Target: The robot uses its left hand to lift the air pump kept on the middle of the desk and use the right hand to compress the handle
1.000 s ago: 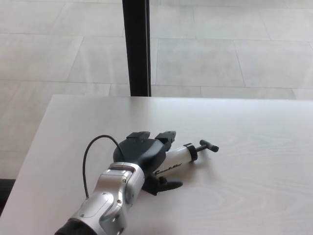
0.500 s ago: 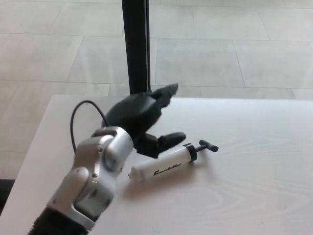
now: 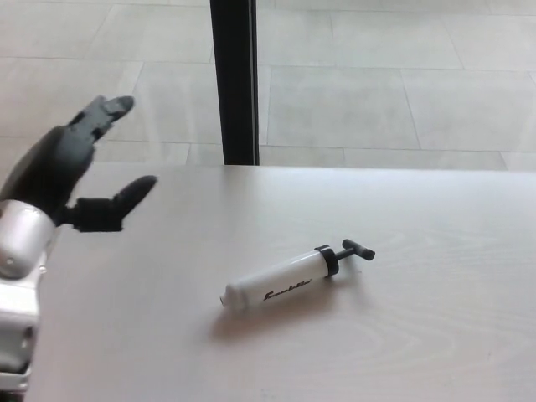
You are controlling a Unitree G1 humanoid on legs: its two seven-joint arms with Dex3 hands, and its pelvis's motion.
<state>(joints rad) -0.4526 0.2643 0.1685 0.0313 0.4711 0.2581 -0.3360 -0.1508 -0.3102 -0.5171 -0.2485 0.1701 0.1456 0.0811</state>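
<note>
The air pump [image 3: 293,279] is seen lying on its side near the middle of the tabletop [image 3: 435,335], a little below the centre of the frame. Its white barrel points toward the lower left, and its black T-handle [image 3: 356,249] points toward the right, with only a short piece of rod shown between handle and cap. It is held by nothing, so it rests flat by its own weight.

The left hand [image 3: 71,176] is raised at the left edge of the frame, well apart from the pump. Its fingers are spread and nothing is gripped between them. The right hand is not shown at all.

The tabletop is pale, with a light wood grain, and nothing else is carried by it in this view. Behind it, a floor of large light tiles [image 3: 377,92] is seen, and a black vertical post [image 3: 233,79] stands in the upper middle of the frame.
</note>
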